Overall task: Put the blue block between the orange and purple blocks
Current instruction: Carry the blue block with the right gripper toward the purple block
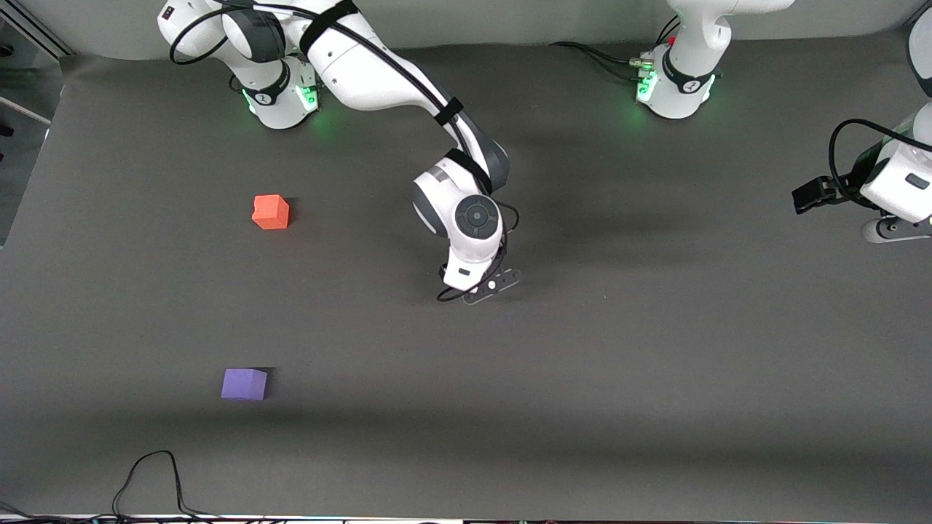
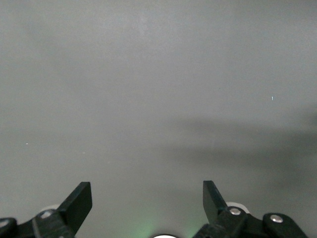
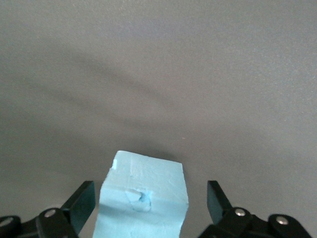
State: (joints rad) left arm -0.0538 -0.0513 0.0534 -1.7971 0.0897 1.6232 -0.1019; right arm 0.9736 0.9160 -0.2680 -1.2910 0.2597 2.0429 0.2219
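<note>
so the right pincer (image 3: 148,210) is spread wide and sits low over the middle of the surface (image 1: 655,349), with the blue block (image 3: 143,198) sitting right in the gap between its fingers (image 3: 81,201), a visible strip of surface on either side, so nothing's pinching yet. From the front camera you can't see the block at all, the wrist of the right arm covers it. The block looks like matte foam to me: there's a little dent or gouge in its top face and the edges are a bit rough, so I'd guess it's very light, a touch squishy, and grippy rather than slick. Not fragile in any way that matters. Best hold is probably straight across two flat opposite side faces, centred, not on a corner, and no need to squeeze hard since foam gives. Going outward, the orange block (image 1: 271,212) sits toward the right arm's end of the surface, and the purple block (image 1: 245,383) is well apart from it, nearer the front camera, so plenty of room between them for the drop. The left pincer (image 2: 147,203) is also spread and empty, waiting over bare surface at the left arm's end
</note>
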